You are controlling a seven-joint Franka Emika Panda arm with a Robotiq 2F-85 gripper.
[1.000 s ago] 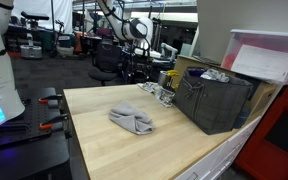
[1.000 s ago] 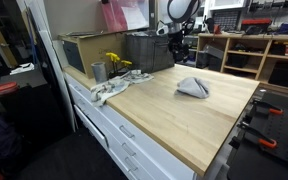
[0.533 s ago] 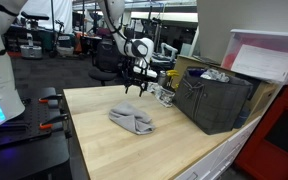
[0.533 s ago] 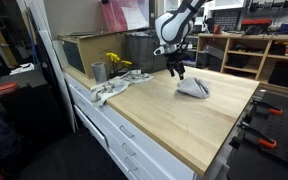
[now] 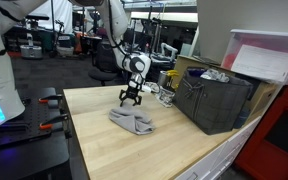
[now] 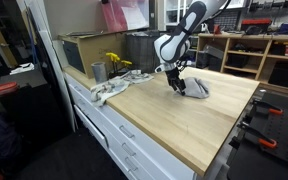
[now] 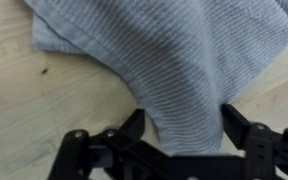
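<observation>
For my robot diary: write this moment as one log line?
claw: open, straddling cloth | cloth: grey, rumpled, on table | held: nothing

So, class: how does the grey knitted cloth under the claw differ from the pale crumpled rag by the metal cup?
The grey knitted cloth lies heaped at the middle of the wooden table; the pale crumpled rag sprawls at its edge. The cloth is darker and under the claw; the rag is untouched. Both are fabric.

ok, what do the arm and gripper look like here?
The arm has white, rounded links with darker joints. The gripper is black and two-fingered. The wrist view shows jointed black fingers with round pivot pins. A dark cable can be made out along the arm.
</observation>
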